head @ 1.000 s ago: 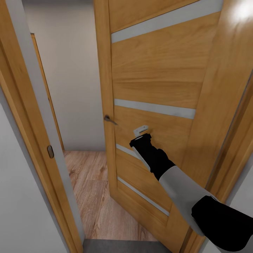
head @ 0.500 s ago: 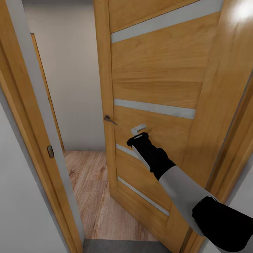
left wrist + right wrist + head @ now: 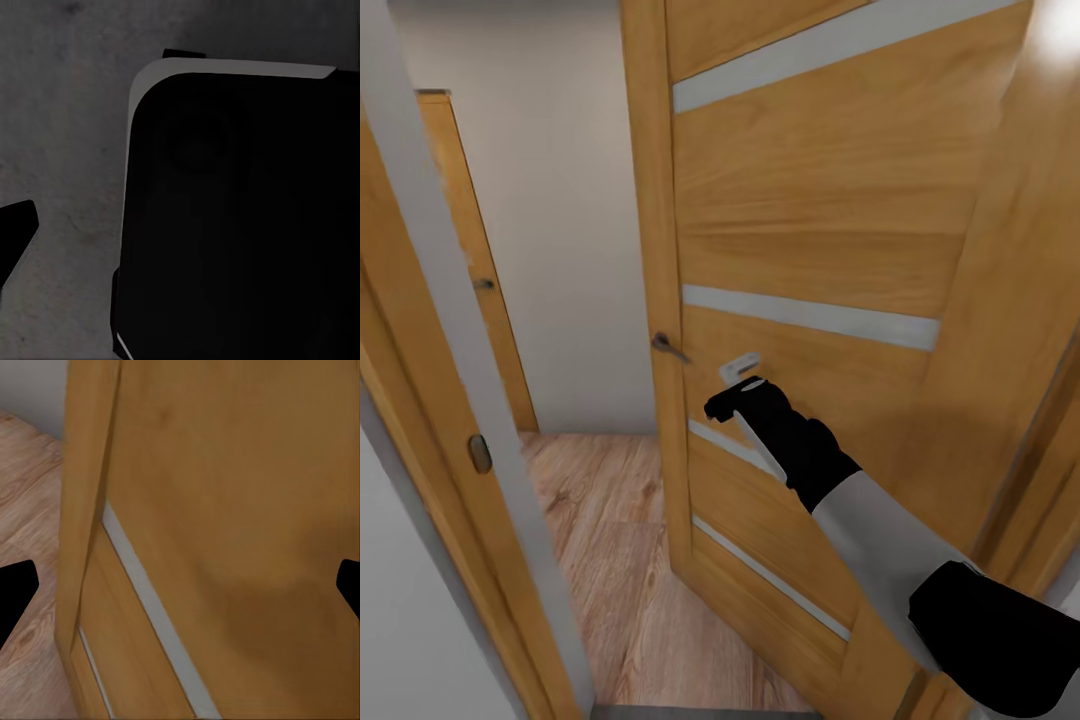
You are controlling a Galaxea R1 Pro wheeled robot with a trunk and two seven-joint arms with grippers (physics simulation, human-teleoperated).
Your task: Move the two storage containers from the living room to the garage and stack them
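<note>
- Right gripper (image 3: 738, 372) rests against the wood-panelled door (image 3: 810, 220), just beside its handle (image 3: 668, 347).
- Its fingers (image 3: 15, 592) are spread wide, holding nothing.
- Left gripper's state: cannot tell.

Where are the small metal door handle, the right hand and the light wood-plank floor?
small metal door handle (image 3: 670, 348), head view, lever.
right hand (image 3: 740, 369), head view, white fingertips.
light wood-plank floor (image 3: 615, 560), head view, bare planks.

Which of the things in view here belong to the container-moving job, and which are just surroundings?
Part of the job:
- right gripper, at the door's face
- wooden door, ajar, in the robot's way

Just surroundings:
- door handle
- door frame
- wood-plank floor beyond
- white wall

The storage containers are not seen here.
</note>
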